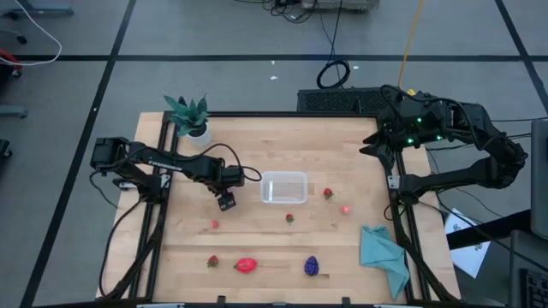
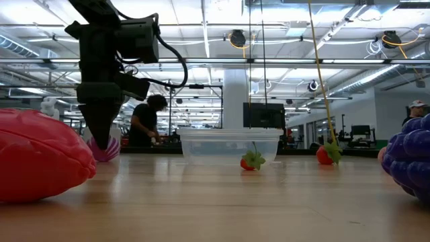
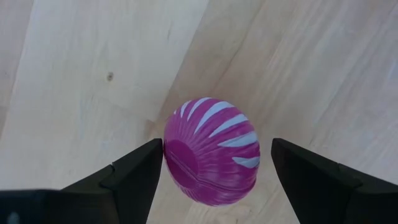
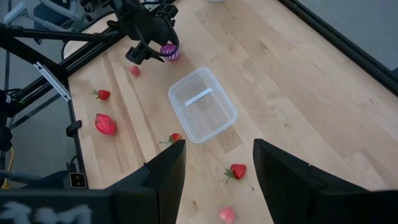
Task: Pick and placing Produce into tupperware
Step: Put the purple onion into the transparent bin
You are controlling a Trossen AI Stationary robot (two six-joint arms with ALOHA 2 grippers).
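My left gripper (image 3: 211, 168) hangs wide open w/ magenta ball (image 3: 212, 151) centred btwn fingers, tupperware (image 1: 283, 187) just right in high view.

- We see the left gripper (image 3: 211, 171) with fingers wide either side of the magenta ball (image 3: 212, 151), one finger near touching it, a gap by the other.
- Tupperware (image 1: 283, 187) interior empty, open from above.
- Bare wood between ball and tupperware.
- Small strawberries (image 1: 289, 217) scattered beside the tupperware.
- Potted plant (image 1: 190, 114) stands at a table corner.
- Right gripper (image 1: 377, 147) is off at the table edge.
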